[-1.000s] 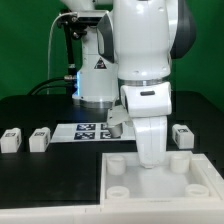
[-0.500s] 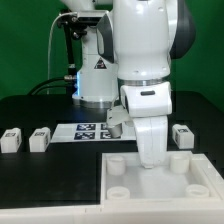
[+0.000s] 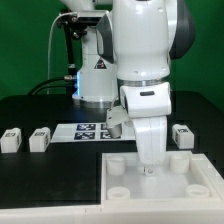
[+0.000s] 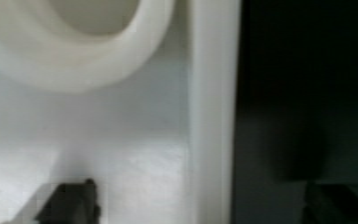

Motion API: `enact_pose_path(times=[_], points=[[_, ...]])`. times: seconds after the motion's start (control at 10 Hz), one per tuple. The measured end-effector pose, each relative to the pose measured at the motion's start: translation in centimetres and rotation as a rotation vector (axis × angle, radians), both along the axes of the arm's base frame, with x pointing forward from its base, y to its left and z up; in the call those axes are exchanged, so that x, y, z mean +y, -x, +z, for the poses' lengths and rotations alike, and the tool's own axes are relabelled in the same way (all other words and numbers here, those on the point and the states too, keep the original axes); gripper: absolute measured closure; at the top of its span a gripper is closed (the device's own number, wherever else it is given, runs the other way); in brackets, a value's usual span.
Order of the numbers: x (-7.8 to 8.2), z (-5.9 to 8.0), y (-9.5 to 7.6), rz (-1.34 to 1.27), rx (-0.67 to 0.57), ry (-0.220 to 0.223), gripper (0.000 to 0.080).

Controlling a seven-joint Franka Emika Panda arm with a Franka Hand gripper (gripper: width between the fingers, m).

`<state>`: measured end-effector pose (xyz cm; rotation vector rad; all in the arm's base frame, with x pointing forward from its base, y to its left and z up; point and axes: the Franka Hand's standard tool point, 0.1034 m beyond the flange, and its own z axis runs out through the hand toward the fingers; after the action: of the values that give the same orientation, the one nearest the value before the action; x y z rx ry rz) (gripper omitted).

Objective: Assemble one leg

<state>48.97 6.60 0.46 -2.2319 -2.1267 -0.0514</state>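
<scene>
Three legs, small white blocks with marker tags, lie on the black table: two at the exterior view's left (image 3: 11, 139) (image 3: 39, 138) and one at its right (image 3: 182, 135). My gripper (image 3: 150, 168) hangs low over the back edge of the large white panel (image 3: 120, 195), close to the right-hand leg. In the wrist view the gripper (image 4: 194, 200) is open and holds nothing. One dark fingertip (image 4: 64, 202) is over the panel (image 4: 87, 130) and the other is over the black table, with the panel's edge between them. A round corner socket (image 4: 87, 40) lies just ahead.
The marker board (image 3: 85, 131) lies on the table behind the panel. The robot's base and cables stand at the back. The panel has round sockets at its corners (image 3: 117, 165) (image 3: 180, 162) and reaches the table's front edge.
My gripper has opened. The legs and the panel have not moved.
</scene>
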Motion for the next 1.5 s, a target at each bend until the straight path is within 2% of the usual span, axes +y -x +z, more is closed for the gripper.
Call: enact_pose_path(times=[0.1, 0.6, 0.7, 0.8, 0.9, 1.1, 1.2, 1.5], points=[[0.0, 0.0, 0.0, 0.0, 0.0, 0.0, 0.0168], [0.0, 0.0, 0.0, -0.002, -0.001, 0.0, 0.015], [0.4, 1.3, -0.1, -0.061, -0.001, 0.006, 0.015], [1.7, 4.0, 0.7, -0.191, -0.016, 0.017, 0.015], [3.1, 5.1, 2.0, -0.253, -0.016, 0.024, 0.015], [6.5, 6.1, 3.7, -0.554, -0.013, 0.02, 0.015], [7.7, 6.4, 4.0, -0.65, -0.014, 0.015, 0.015], [7.8, 6.2, 4.1, -0.924, 0.015, 0.005, 0.015]])
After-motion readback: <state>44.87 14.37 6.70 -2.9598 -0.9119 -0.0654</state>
